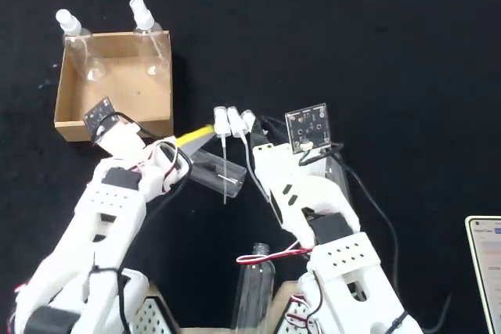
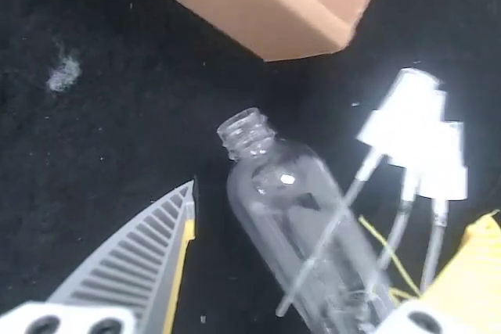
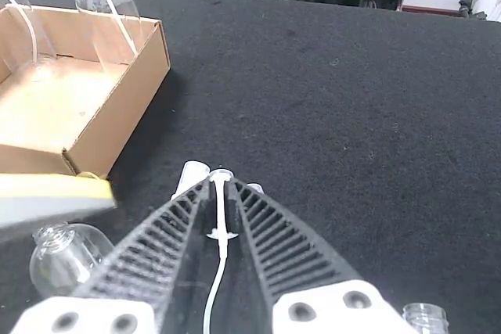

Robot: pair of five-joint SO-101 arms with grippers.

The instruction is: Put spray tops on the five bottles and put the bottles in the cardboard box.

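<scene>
Spray top gripped beside an open-necked bottle at mid-bench

The spray top (image 3: 221,177) is clamped by its stem in the right end effector (image 3: 221,187), with two more tops (image 3: 190,171) touching it. Just left, an uncapped bottle (image 2: 290,209) lies on its side between the spread fingers of the left end effector (image 2: 337,205). Far left, the cardboard box (image 1: 59,103) holds two capped bottles (image 1: 150,41). Another open bottle (image 1: 254,291) lies at the near edge of the bench (image 1: 391,52).

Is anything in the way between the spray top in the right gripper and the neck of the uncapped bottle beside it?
Yes, another spray top. The bottle neck faces bare table; the spray top in the right gripper has two other tops beside it, one of them between.
</scene>
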